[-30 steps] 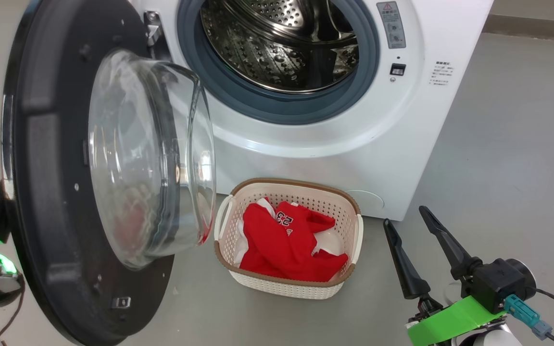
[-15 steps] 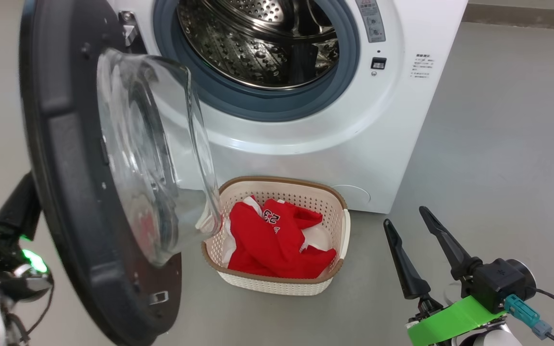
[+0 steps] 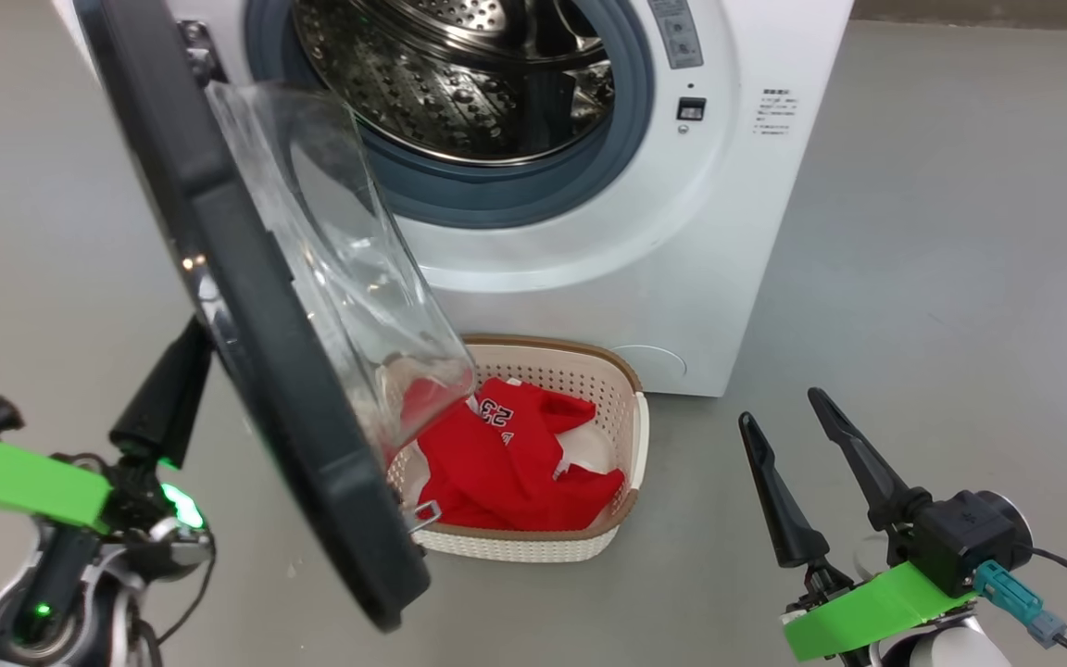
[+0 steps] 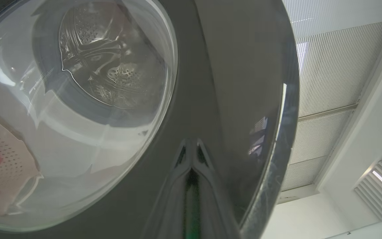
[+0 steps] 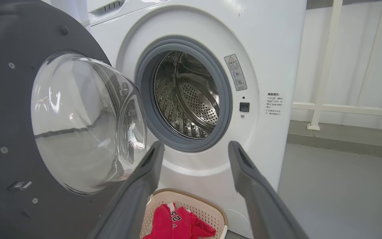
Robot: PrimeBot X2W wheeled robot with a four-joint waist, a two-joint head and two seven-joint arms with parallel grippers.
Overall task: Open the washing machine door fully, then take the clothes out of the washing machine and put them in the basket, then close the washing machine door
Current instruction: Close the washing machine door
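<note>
Grey floor is stretching around the robot, bare and smooth. Nearest on the robot's right, the right gripper is hovering above that floor with its two fingers spread wide and nothing between them. On the robot's left, the left gripper is reaching up behind the door. In the left wrist view its fingers are lying pressed together, holding nothing, and the tips seem to be touching the door's glossy outer face.

That door is standing partly open, nearly edge-on to the head view, with its glass bowl hanging over the left end of the basket. The basket is sitting on the floor just in front of the washing machine, below the opening. The clothes are lying bunched inside it, the number print facing up. Beyond, the drum is looking empty as far as it can be seen.

Judging by this, the unloading is done and the closing step is in hand. The next move is calling for a steady push on the door's outer face, following its arc toward the opening until the latch hook is meeting the catch. Whether the bowl is clearing the basket rim cannot be told.
</note>
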